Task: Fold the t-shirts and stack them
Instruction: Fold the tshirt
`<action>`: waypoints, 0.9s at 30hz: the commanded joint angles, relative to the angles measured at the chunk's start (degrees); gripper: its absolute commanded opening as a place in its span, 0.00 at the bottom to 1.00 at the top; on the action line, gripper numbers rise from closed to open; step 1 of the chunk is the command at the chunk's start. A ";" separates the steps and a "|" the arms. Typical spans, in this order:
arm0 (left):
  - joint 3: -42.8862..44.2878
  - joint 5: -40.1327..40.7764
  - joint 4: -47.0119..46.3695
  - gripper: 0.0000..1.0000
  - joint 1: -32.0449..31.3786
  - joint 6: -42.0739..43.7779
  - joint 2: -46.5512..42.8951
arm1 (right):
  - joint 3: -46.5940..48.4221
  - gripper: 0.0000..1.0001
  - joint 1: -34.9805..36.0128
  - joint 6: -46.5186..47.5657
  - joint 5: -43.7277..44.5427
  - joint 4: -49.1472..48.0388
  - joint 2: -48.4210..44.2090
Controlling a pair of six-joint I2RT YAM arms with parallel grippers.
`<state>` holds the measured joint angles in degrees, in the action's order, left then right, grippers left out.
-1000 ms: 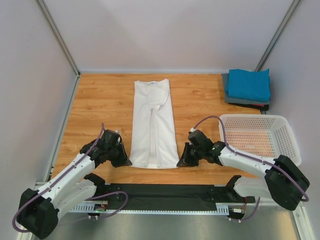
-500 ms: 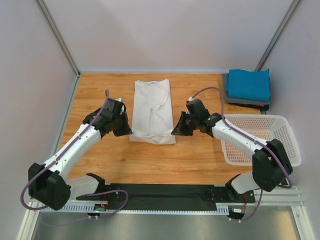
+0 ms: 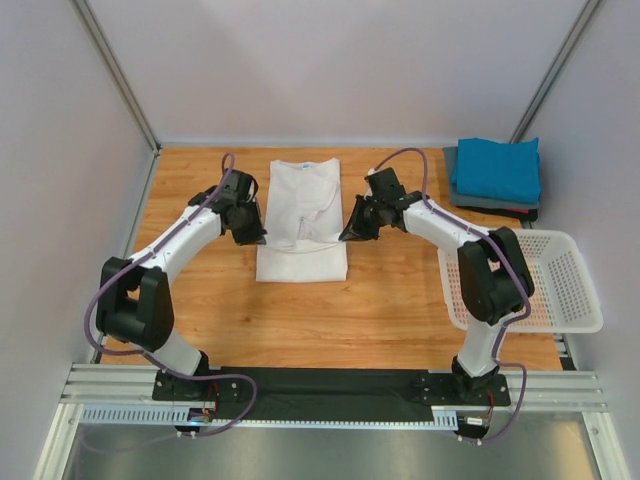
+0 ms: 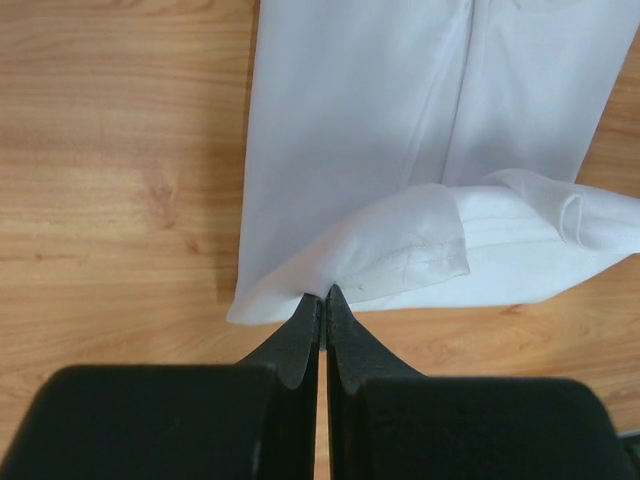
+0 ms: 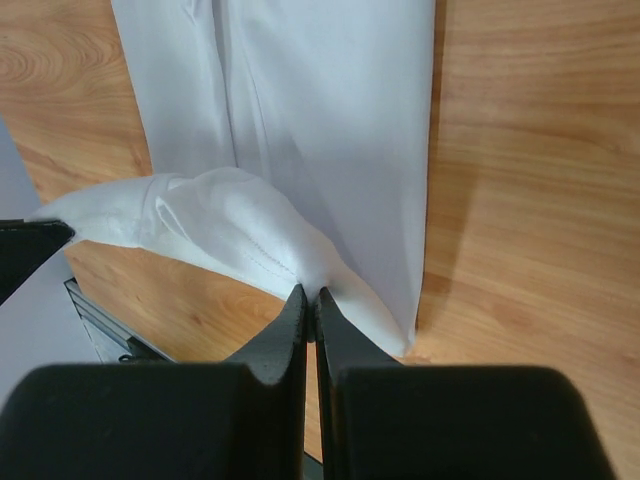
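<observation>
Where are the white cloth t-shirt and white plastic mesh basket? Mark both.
White cloth t-shirt [image 3: 300,192], top external view, upper middle.
White plastic mesh basket [image 3: 586,285], top external view, right rim.

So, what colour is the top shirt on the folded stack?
The top shirt is teal blue; see top external view.

Lab cell: white panels [image 3: 330,70], aluminium rail [image 3: 100,385]

Of the plain white cloth t-shirt [image 4: 350,150], we cannot see the hem corners pinched inside both pairs of jaws, nor its collar end, cut off beyond them by each wrist view's top edge.
</observation>
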<state>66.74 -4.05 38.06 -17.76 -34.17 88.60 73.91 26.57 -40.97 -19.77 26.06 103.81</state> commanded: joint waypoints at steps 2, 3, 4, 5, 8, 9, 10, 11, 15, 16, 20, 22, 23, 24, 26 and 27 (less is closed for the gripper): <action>5.68 -0.26 -2.56 0.00 1.06 2.18 3.33 | 6.24 0.00 -0.99 3.44 -3.87 0.21 3.85; 6.20 -0.25 -2.56 0.00 1.15 2.27 4.55 | 6.86 0.00 -1.16 3.62 -4.13 0.39 5.07; 7.17 -0.17 -2.56 0.00 1.23 2.27 5.09 | 7.91 0.00 -1.34 3.70 -4.48 0.39 5.52; 7.52 0.10 -2.64 0.00 1.24 2.44 5.62 | 8.44 0.00 -1.78 3.88 -4.75 0.30 6.05; 8.76 0.27 -2.73 0.00 1.67 2.71 7.64 | 11.25 0.00 -2.57 4.58 -5.28 0.65 8.33; 9.11 0.19 -2.73 0.00 1.85 2.80 8.51 | 11.95 0.00 -2.75 4.76 -5.54 0.92 9.56; 9.98 0.36 -2.73 0.00 1.94 2.88 9.04 | 12.66 0.00 -2.92 5.02 -5.63 1.53 10.18; 10.34 0.45 -2.82 0.00 2.11 3.06 9.48 | 13.79 0.00 -3.45 5.28 -5.89 1.79 10.71; 12.10 0.45 -2.91 0.00 2.73 3.50 11.94 | 16.00 0.00 -4.42 5.55 -7.03 2.23 13.43; 12.53 0.71 -2.99 0.00 2.73 3.50 12.21 | 16.52 0.00 -4.59 5.72 -7.30 2.41 13.87; 13.24 0.36 -3.26 0.00 2.99 3.32 14.23 | 18.72 0.00 -4.86 6.25 -8.09 3.64 16.59; 13.33 -0.51 -3.87 0.00 3.08 3.32 15.20 | 19.34 0.00 -4.86 6.17 -8.44 3.55 17.30; 13.33 -0.52 -3.96 0.00 3.08 3.24 15.55 | 19.52 0.00 -4.86 6.17 -8.70 3.47 17.65; 13.50 -0.52 -4.14 0.00 3.08 3.24 16.08 | 20.04 0.00 -4.95 6.25 -8.79 3.55 18.26; 13.68 -0.60 -4.40 0.00 3.08 3.59 16.69 | 20.48 0.00 -4.95 6.34 -8.79 3.64 19.06; 14.03 -0.60 -4.58 0.00 3.17 3.59 17.22 | 21.27 0.01 -4.95 6.60 -8.88 3.73 19.32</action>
<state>78.32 -4.19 35.16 -14.94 -31.83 104.97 91.96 21.78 -35.57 -27.14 29.36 122.13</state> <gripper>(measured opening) 0.007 0.014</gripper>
